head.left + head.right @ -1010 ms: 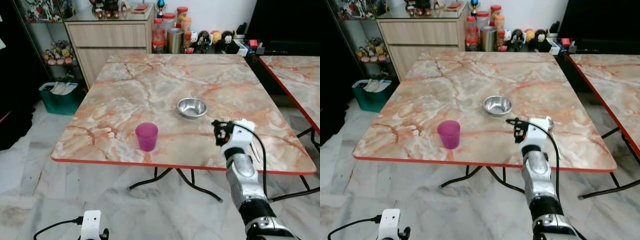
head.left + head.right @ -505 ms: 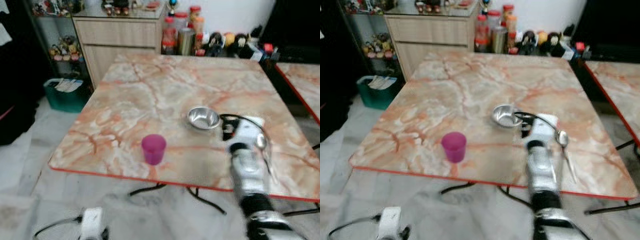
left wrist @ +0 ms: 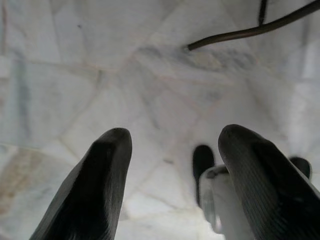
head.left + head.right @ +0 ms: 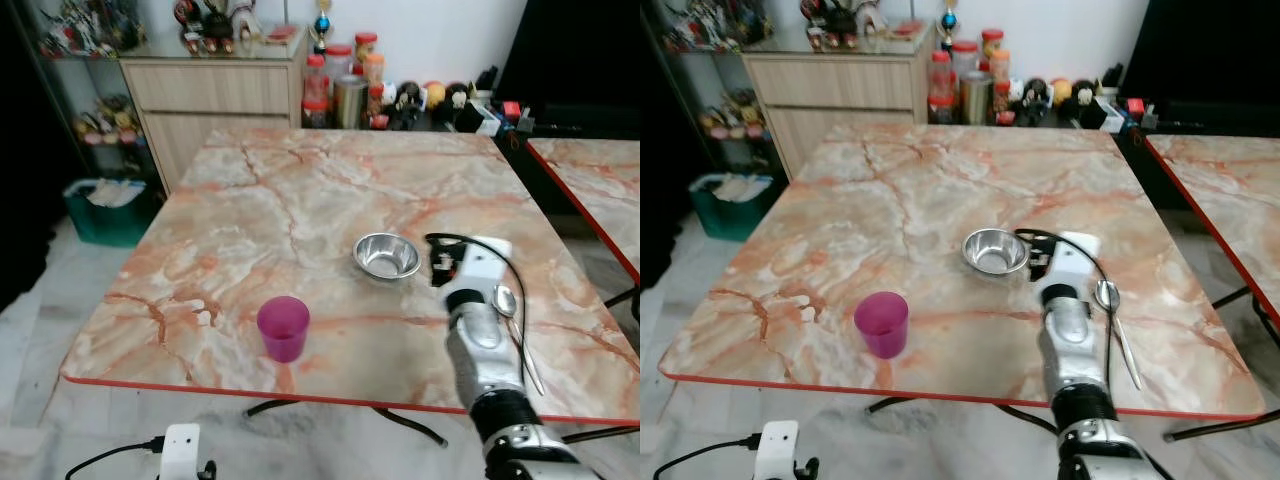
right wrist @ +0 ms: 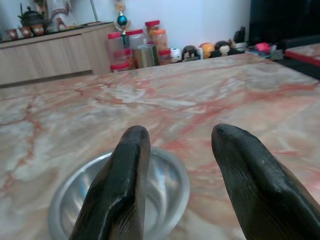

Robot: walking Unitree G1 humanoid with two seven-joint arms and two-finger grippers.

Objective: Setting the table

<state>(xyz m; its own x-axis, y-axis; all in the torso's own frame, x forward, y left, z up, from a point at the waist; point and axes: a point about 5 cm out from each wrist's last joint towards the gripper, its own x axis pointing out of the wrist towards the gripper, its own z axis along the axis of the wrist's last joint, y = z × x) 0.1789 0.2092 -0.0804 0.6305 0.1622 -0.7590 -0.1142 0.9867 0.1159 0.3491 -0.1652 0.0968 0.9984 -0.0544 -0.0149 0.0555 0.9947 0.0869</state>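
A steel bowl (image 4: 386,256) sits right of the middle of the marble table (image 4: 300,190). A purple cup (image 4: 283,328) stands nearer the front edge, left of the bowl. A metal spoon (image 4: 515,330) lies on the table right of my right arm. My right gripper (image 5: 175,135) is open just right of the bowl and low over the table, with its fingers (image 5: 125,180) pointing level toward the table's far side and nothing between them. My left gripper (image 3: 172,137) hangs open over the floor tiles.
Jars and figurines (image 4: 360,85) stand beyond the table's far edge, beside a wooden cabinet (image 4: 215,95). A second marble table (image 4: 600,190) stands to the right. A green bin (image 4: 105,205) sits on the floor at left. Black table legs (image 3: 250,32) cross the floor.
The head view has shifted. My right gripper has moved away from the table's front edge and now stands level with the bowl. The spoon shows clear of the arm.
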